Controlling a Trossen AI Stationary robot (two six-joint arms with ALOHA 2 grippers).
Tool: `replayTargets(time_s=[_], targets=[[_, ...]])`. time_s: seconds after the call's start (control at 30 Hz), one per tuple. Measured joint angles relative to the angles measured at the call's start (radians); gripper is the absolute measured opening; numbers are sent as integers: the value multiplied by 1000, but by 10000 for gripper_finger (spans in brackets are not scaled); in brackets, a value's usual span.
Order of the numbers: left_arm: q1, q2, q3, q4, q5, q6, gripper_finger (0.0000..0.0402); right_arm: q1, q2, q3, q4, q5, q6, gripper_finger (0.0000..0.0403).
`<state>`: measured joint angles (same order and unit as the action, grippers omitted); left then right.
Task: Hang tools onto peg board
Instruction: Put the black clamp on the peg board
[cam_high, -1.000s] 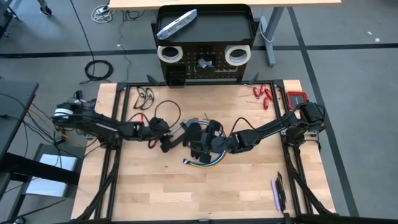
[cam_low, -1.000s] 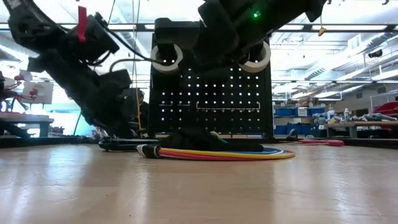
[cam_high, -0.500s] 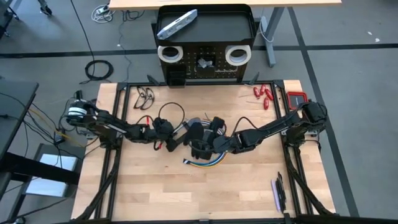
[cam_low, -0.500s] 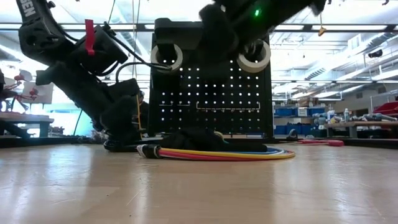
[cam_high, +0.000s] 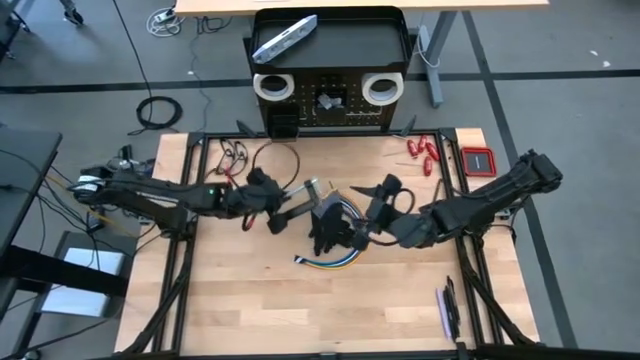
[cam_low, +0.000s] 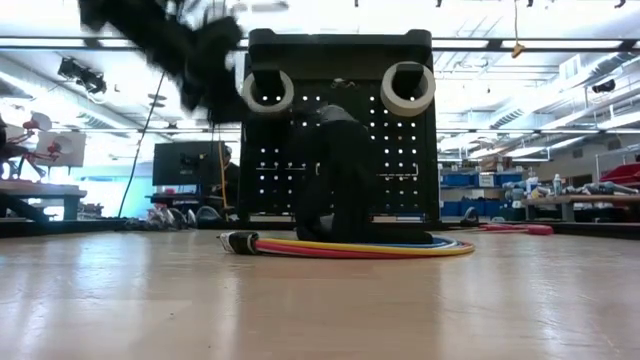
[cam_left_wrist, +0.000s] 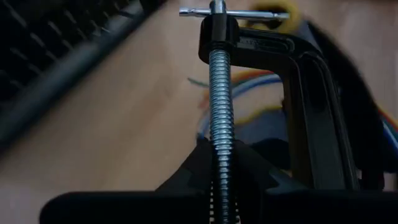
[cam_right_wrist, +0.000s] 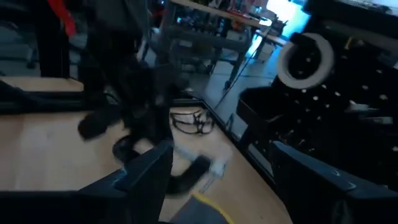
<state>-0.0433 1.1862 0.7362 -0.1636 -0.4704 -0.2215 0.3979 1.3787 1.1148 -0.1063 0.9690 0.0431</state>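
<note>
The black clamp (cam_high: 328, 224) is held up in the air above a coil of coloured cables (cam_high: 335, 258) at mid-table; the dark upright shape (cam_low: 335, 170) in the low view is a black glove with a grey cuff. My left gripper (cam_high: 277, 210) reaches in from the left and is shut on the clamp's silver screw (cam_high: 302, 194). My right gripper (cam_high: 385, 198) hangs open just right of the clamp, touching nothing, its fingers wide apart (cam_right_wrist: 217, 180). The black peg board (cam_high: 330, 110) stands at the far edge with two white tape rolls (cam_high: 272, 86) (cam_high: 381, 89) on it and a silver-grey bar (cam_high: 285, 38) in its top tray. My left gripper pinches the clamp's threaded screw (cam_left_wrist: 221, 146) between its two fingers, some way below the T-handle (cam_left_wrist: 217, 11). The fingers come from the table's left, slanting down, and the screw runs on ahead of them. The black frame (cam_left_wrist: 311, 99) hangs off the screw, its lower end well above the cable coil (cam_low: 360, 245).
Red-handled tools (cam_high: 422, 152) and a red flat piece (cam_high: 478, 160) lie at the far right, a purple-handled tool (cam_high: 447, 310) near the right front corner, and wire-like tools (cam_high: 235, 155) at the far left. Bare wood fills the near half.
My left gripper has risen with the screw, and the clamp has been lifted off the table into the air. My right gripper has drawn up and toward the table's right, away from the clamp, and has left the low view.
</note>
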Motion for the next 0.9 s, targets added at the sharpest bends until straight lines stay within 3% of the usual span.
replayTargets(time_s=[0.2, 0.4, 0.5, 0.7, 0.9], targets=[[12, 12, 274, -168, -94, 171, 41, -2, -2, -2, -97, 10, 160, 276], [10, 22, 433, -58, -89, 323, 41, -56, 54, -3, 54, 53, 244, 273], [5, 21, 448, 10, -96, 380, 41, -86, 60, -2, 233, 43, 234, 268], [-6, 32, 451, 171, -93, 442, 41, -137, 59, -2, 587, -150, 74, 258], [-4, 66, 442, 239, -108, 481, 41, -169, 59, -2, 641, -228, 46, 240]])
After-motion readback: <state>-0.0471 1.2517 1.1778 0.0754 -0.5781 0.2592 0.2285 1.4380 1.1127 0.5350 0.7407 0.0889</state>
